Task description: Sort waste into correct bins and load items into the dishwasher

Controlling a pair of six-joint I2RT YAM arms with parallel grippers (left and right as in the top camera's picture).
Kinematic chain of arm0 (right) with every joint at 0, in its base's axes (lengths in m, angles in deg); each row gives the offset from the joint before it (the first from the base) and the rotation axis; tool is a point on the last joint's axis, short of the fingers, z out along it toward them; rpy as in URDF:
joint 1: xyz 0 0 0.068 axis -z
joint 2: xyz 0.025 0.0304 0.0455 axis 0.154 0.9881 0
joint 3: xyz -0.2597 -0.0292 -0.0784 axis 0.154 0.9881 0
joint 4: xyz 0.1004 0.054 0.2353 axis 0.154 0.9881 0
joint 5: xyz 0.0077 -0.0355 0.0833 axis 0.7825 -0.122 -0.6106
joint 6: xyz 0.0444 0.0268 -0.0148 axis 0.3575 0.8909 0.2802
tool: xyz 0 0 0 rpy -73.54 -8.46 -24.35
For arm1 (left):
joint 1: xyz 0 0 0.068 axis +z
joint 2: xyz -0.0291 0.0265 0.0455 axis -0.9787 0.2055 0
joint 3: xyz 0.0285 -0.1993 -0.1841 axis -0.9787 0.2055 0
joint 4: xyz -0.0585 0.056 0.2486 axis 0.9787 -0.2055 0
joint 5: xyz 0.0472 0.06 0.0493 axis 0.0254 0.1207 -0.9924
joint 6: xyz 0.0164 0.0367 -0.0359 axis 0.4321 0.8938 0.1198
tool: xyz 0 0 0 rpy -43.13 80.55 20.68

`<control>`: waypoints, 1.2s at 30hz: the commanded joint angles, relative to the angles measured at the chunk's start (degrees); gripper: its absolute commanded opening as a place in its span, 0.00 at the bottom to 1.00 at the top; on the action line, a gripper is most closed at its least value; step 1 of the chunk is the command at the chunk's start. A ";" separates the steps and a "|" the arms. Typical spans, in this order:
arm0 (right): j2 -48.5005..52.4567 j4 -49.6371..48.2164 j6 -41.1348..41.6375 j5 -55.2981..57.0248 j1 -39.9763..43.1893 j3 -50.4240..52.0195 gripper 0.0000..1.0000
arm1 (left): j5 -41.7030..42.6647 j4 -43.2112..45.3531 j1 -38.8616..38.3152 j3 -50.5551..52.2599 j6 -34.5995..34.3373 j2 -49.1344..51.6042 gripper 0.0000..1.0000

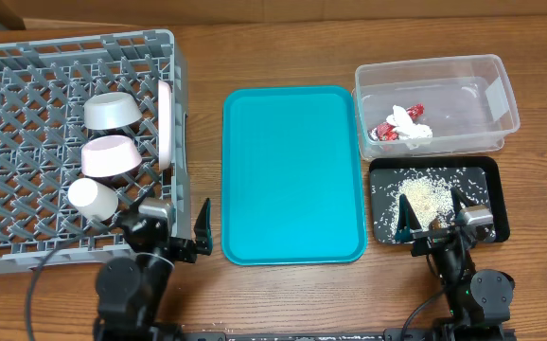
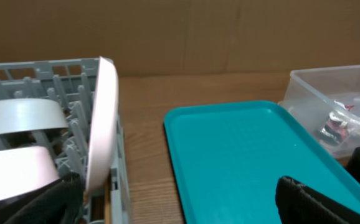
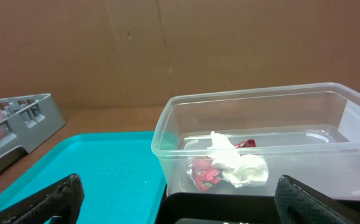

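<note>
Black and blurred, the two fingers of the left pincer point(image 1: 171, 225) fill the bottom corners of its own wrist view, spread wide with nothing between them. The overhead view shows the same wide gape at the near side of the wood-grain desk point(image 1: 273, 57), straddling the near right corner of the grey dish rack point(image 1: 27, 189). The right pincer point(image 1: 432, 216) gapes as wide and holds nothing, its tips over the near part of the shallow black tray point(image 1: 491, 189); how high above it they hang I cannot tell. Only the overhead view shows what lies in that tray: loose white rice grains point(image 1: 425, 196), a grainy heap with scatter around it. Between the arms lies the flat teal tray point(image 1: 292, 175), smooth, glossy and round-cornered. In the rack's plastic lattice of pegs lean, near to far, a small white cup point(image 1: 94, 199), a pink bowl point(image 1: 111, 156) and a pale whitish bowl point(image 1: 113, 111), with the white round plate point(image 1: 165, 123) standing on edge along the rack's right wall. From above the plate is a thin sliver; the left wrist view shows its curved rim. Farthest, beyond the black tray, the clear plastic tub point(image 1: 463, 71) holds the crumpled red-and-white wrapper with white tissue point(image 1: 404, 125). The right wrist view looks through the tub's translucent wall and shows them resting on its floor.
</note>
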 commanded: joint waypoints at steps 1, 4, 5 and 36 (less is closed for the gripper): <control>-0.68 -0.26 0.22 -0.28 -0.31 0.59 1.00 | -0.63 8.26 -1.31 8.02 -1.86 -5.99 1.00; -0.68 -0.26 0.22 -0.28 -0.31 0.59 1.00 | -1.20 15.63 -1.51 13.53 -0.66 -10.32 1.00; -0.68 -0.26 0.24 -0.28 -0.31 0.59 1.00 | -1.60 17.51 -1.51 14.97 -0.07 -11.69 1.00; -0.68 -0.26 0.22 -0.31 -0.31 0.59 1.00 | -5.40 11.87 -1.51 17.75 1.99 -12.68 1.00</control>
